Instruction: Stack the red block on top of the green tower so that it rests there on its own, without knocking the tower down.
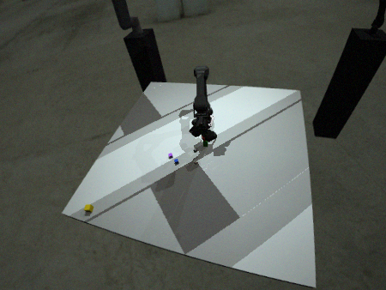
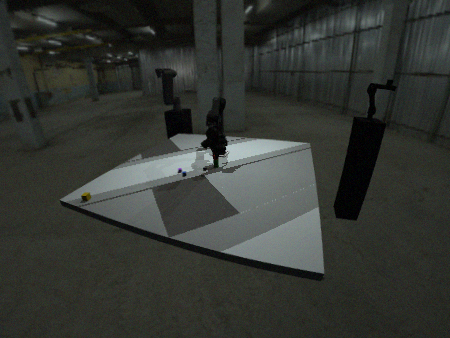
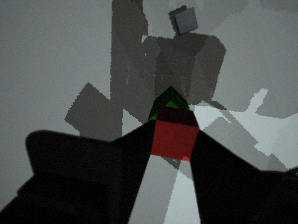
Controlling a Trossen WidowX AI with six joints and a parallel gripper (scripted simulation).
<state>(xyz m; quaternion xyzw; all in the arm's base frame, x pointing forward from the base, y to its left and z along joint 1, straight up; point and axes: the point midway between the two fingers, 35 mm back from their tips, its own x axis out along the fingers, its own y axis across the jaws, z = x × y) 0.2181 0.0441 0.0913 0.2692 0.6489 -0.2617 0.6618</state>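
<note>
While the tool (image 3: 172,142) is clamped on the red block (image 3: 173,135), which fills the gap between its two dark fingers at the centre of the wrist view, the relation that matters is how that block sits against the green tower (image 3: 170,104). Only a small wedge of green shows just above the block's upper edge, near the middle of the frame, so the tower seems to lie below and slightly ahead of the block, not yet squarely beneath it. Whether the two touch cannot be told. From the top view the tool hangs near the centre of the worktop (image 1: 266,223), with a speck of green (image 1: 205,143) at its lower right edge. As for looks, the block is a plain, flat-faced cube, its upper face in shadow. A grey cube (image 3: 184,21) lies at the upper edge of the wrist view, well apart from the tower.
</note>
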